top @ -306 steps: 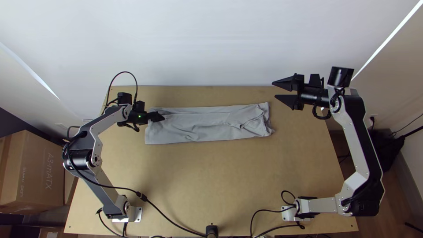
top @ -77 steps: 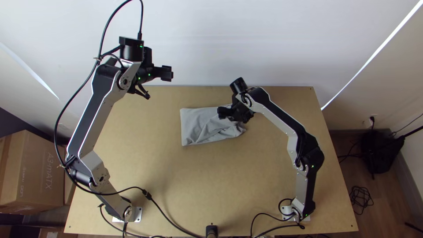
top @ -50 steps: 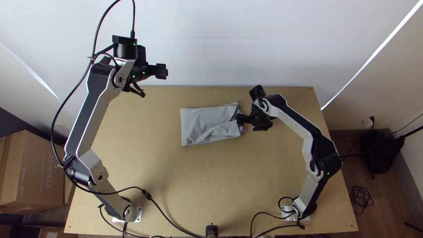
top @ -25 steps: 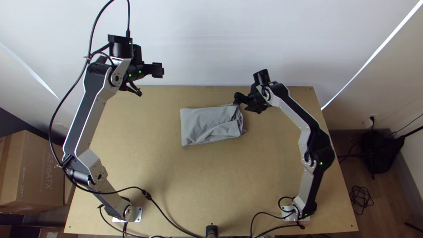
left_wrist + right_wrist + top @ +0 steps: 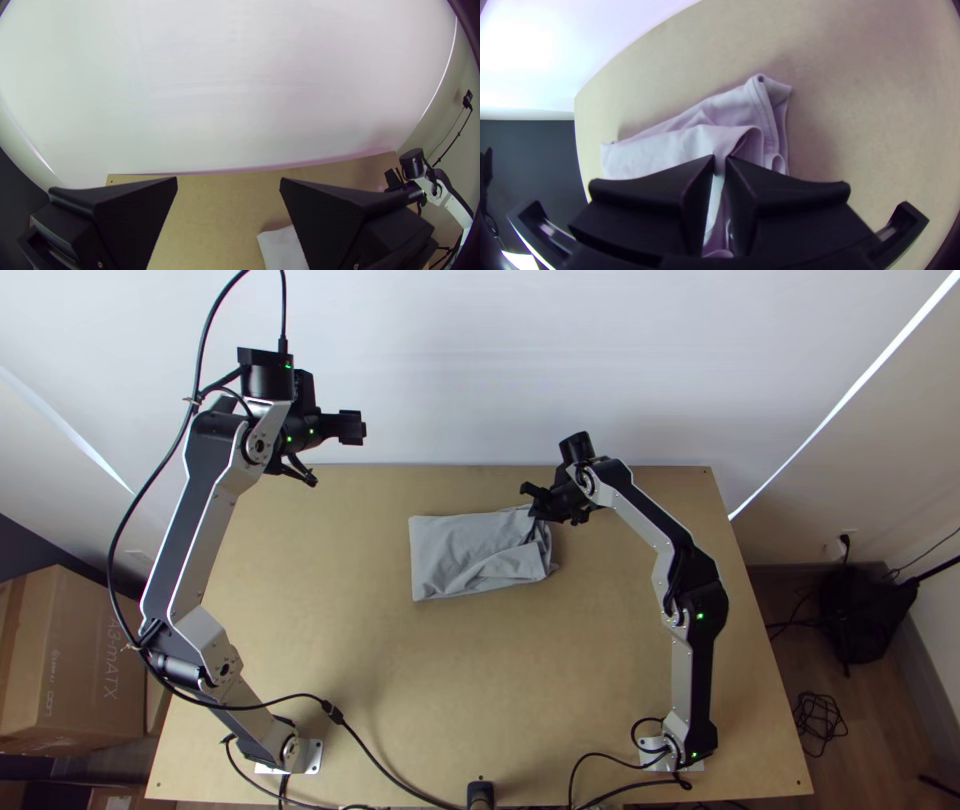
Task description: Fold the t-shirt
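Note:
My left gripper [image 5: 352, 427] hangs near the far edge of the table, away from the cloth; in the left wrist view my left gripper [image 5: 228, 182] has its fingers wide apart. My right gripper [image 5: 530, 502] is over the far right corner of the grey t-shirt [image 5: 460, 550]. In the right wrist view my right gripper [image 5: 721, 157] has a fold of the t-shirt [image 5: 655, 150] pinched between its nearly touching fingertips. The shirt lies as a compact folded rectangle, smooth at its left end, with loose, uneven layers on the right. Part of it shows as a pale corner [image 5: 280, 247] in the left wrist view.
Bare wooden table [image 5: 400, 670] surrounds the shirt, broadest towards the arms' bases. A white wall [image 5: 480, 360] rises behind the far edge. Black cables [image 5: 380, 760] run along the near edge, and a cardboard box [image 5: 75, 660] stands on the left.
The shirt was a long strip; its left part is now folded rightward. My left gripper left that end for the far edge. My right gripper came in to the right end, lately shifting slightly left.

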You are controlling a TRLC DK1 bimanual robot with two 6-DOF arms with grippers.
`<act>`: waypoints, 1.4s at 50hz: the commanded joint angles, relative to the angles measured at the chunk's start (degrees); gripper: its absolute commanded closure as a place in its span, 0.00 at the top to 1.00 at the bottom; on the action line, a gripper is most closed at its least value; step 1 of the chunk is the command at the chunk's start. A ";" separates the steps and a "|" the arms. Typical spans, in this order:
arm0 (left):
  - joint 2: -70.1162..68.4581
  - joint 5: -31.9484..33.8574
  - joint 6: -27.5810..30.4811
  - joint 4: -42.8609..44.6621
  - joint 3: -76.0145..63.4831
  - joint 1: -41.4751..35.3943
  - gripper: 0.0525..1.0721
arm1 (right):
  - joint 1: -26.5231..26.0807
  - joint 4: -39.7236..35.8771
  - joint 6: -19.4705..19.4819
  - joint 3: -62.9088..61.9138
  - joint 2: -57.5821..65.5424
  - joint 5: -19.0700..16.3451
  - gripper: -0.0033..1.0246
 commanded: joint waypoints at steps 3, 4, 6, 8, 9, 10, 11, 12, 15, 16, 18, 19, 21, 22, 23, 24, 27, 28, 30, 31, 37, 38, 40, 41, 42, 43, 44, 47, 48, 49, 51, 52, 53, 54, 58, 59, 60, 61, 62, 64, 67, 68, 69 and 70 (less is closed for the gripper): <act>-1.00 0.30 0.64 -0.41 0.70 1.38 0.96 | 0.72 -0.36 1.01 5.32 3.41 -0.49 0.02; -1.09 0.30 0.64 -0.41 0.70 1.64 0.96 | 0.63 -0.36 1.01 6.29 3.85 -0.41 0.02; -1.09 0.30 0.81 -0.50 0.70 2.08 0.96 | 0.63 -0.36 1.18 8.05 4.46 -0.41 0.02; -1.27 0.39 1.16 -0.50 0.70 2.61 0.96 | 0.54 -0.36 1.27 9.89 5.16 -0.41 0.02; -1.27 0.47 1.34 -0.50 0.70 2.87 0.96 | 0.45 -0.36 1.27 10.68 5.43 -0.41 0.02; -1.35 0.56 1.34 -0.50 0.70 3.05 0.96 | 0.45 -0.36 1.27 11.65 5.78 -0.41 0.02; -1.44 0.65 1.34 -0.50 0.70 3.31 0.96 | 0.36 -0.36 1.36 12.44 6.13 -0.41 0.02; -1.44 0.74 1.43 -0.59 0.70 3.49 0.96 | 0.36 -0.36 1.62 13.41 6.48 -0.41 0.02; -1.62 0.91 1.69 -0.67 0.70 4.01 0.96 | 0.28 -0.36 1.89 16.05 7.36 -0.41 0.02; -1.62 1.00 1.69 -0.76 0.70 4.28 0.96 | 0.28 -0.36 1.89 16.66 7.54 -0.41 0.02; -1.62 1.44 1.69 -0.94 0.70 4.63 0.96 | 0.19 -0.36 1.97 17.89 7.98 -0.32 0.02; -1.62 1.70 1.69 -1.03 0.70 4.81 0.96 | 0.19 -0.36 2.06 18.33 8.24 -0.23 0.02; -1.62 1.88 1.69 -1.11 0.70 5.07 0.96 | 0.10 -0.36 2.06 18.95 8.86 0.21 0.02; -1.62 1.88 1.69 -1.29 0.61 5.25 0.96 | 0.01 -0.36 2.06 19.03 9.21 0.47 0.02; -1.62 1.88 1.69 -1.47 0.70 5.25 0.96 | -0.16 -0.36 2.06 18.86 9.56 0.82 0.02; -1.62 1.88 1.78 -1.55 0.61 5.25 0.96 | -0.25 -0.44 2.06 18.77 9.91 1.00 0.02; -1.71 1.88 1.78 -1.64 0.61 5.33 0.96 | -0.78 -1.32 1.97 18.16 10.97 1.44 0.02; -1.71 1.88 1.87 -1.64 0.61 5.33 0.96 | -1.13 -1.67 1.97 17.89 11.23 1.53 0.02; -1.71 1.88 1.95 -1.64 0.61 5.42 0.96 | -1.75 -2.03 1.97 17.10 11.49 1.53 0.02; -1.71 1.88 1.95 -1.73 0.61 5.42 0.96 | -1.92 -2.38 1.97 16.84 11.67 1.53 0.03; -1.71 1.97 2.13 -1.73 0.61 5.60 0.96 | -3.50 -3.96 1.62 15.87 11.58 1.53 0.79; -1.71 2.06 2.13 -1.73 0.61 5.60 0.96 | -3.77 -4.05 1.71 15.87 11.49 1.53 0.88; -1.79 2.23 2.13 -1.73 0.61 5.60 0.96 | -4.56 -4.14 1.97 15.87 11.23 1.53 0.92; -1.79 2.23 2.13 -1.73 0.61 5.60 0.96 | -4.82 -4.14 1.97 15.78 10.97 1.53 0.92; -1.88 2.23 2.13 -1.73 0.70 5.60 0.96 | -5.17 -4.22 2.06 15.69 10.79 1.53 0.93; -1.97 2.23 2.13 -1.73 0.70 5.60 0.96 | -5.35 -4.31 2.06 15.52 10.44 1.53 0.94; -2.06 2.23 2.13 -1.73 0.70 5.60 0.96 | -5.61 -4.66 2.06 15.52 10.17 1.53 0.95; -2.23 2.23 2.13 -1.73 0.61 5.60 0.96 | -6.32 -5.28 1.53 14.46 9.21 0.74 0.95; -2.23 2.23 2.13 -1.82 0.70 5.60 0.96 | -6.40 -5.37 1.45 14.02 8.77 -0.05 0.95; -2.32 2.23 2.13 -1.82 0.61 5.60 0.96 | -6.58 -5.45 1.36 13.67 8.42 -0.85 0.95; -2.41 2.23 2.22 -1.82 0.61 5.60 0.96 | -6.93 -5.63 0.83 12.44 7.63 -2.78 0.95; -2.50 2.23 2.22 -1.82 0.61 5.60 0.96 | -7.02 -5.81 0.74 12.00 7.27 -3.31 0.95; -2.50 2.23 2.22 -1.91 0.61 5.68 0.96 | -7.02 -5.89 0.39 11.48 7.01 -3.83 0.95; -2.58 2.23 2.22 -1.91 0.70 5.77 0.96 | -7.11 -6.07 -0.22 11.04 6.75 -4.36 0.95; -2.85 2.23 2.22 -1.91 0.61 5.77 0.96 | -7.37 -6.33 -1.98 8.84 5.87 -5.77 0.96; -2.85 2.23 2.22 -1.91 0.61 5.77 0.96 | -7.37 -6.33 -2.42 8.22 5.69 -6.47 0.96; -2.85 2.23 2.22 -1.99 0.61 5.77 0.96 | -7.46 -6.42 -2.77 7.70 5.52 -7.26 0.96; -2.94 2.23 2.22 -1.99 0.61 5.77 0.96 | -7.46 -6.42 -3.30 7.08 5.34 -7.96 0.96; -2.94 2.23 2.22 -1.99 0.61 5.77 0.96 | -7.46 -6.60 -3.92 6.47 5.16 -8.76 0.96; -3.02 2.23 2.22 -2.08 0.61 5.77 0.96 | -7.46 -7.91 -5.85 5.50 5.08 -11.39 0.96; -3.11 2.32 2.22 -2.08 0.61 5.77 0.96 | -7.19 -11.25 -9.36 5.15 5.16 -12.97 0.96; -3.11 2.32 2.22 -2.08 0.61 5.77 0.96 | -7.11 -11.69 -9.98 4.97 5.16 -13.06 0.96; -3.11 2.23 2.22 -2.08 0.61 5.77 0.96 | -6.93 -12.13 -10.77 4.36 5.16 -13.33 0.96; -3.11 2.23 2.22 -2.08 0.61 5.77 0.96 | -6.67 -12.40 -11.47 3.83 5.16 -13.59 0.96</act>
